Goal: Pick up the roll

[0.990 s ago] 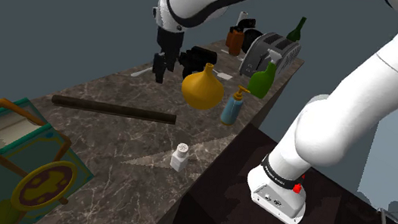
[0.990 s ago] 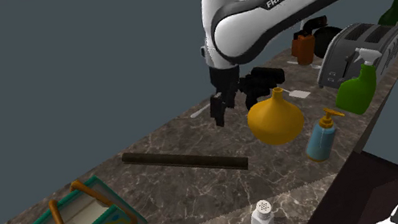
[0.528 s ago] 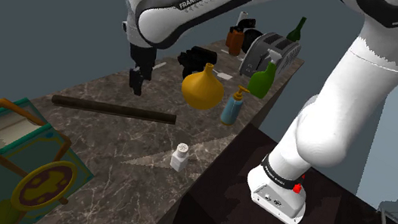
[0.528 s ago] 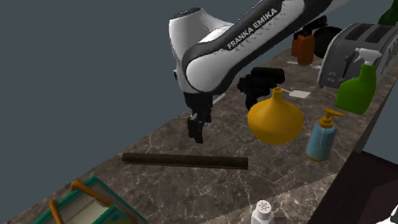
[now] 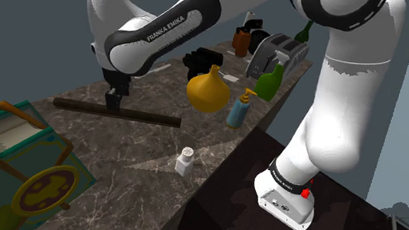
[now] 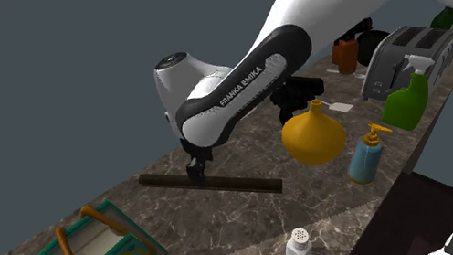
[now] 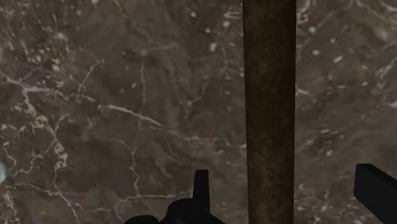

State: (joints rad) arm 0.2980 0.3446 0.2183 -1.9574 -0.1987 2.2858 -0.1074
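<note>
Pre-grasp step: open black hand [image 7: 280,175] straddles long dark brown roll [image 7: 270,95] on marble tabletop [image 7: 127,95]; next, lower and close.

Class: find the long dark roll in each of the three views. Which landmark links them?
Shoulder view: dark roll lies across the marble counter, left of middle.
Second exterior view: roll at centre, slanting down rightward.
Wrist view: roll between the open fingers, untouched.
Shared landmark: the gripper above it.

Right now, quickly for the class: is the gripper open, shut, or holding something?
Gripper: open, holding nothing; the long dark rod lies between the jaws, untouched.
</note>
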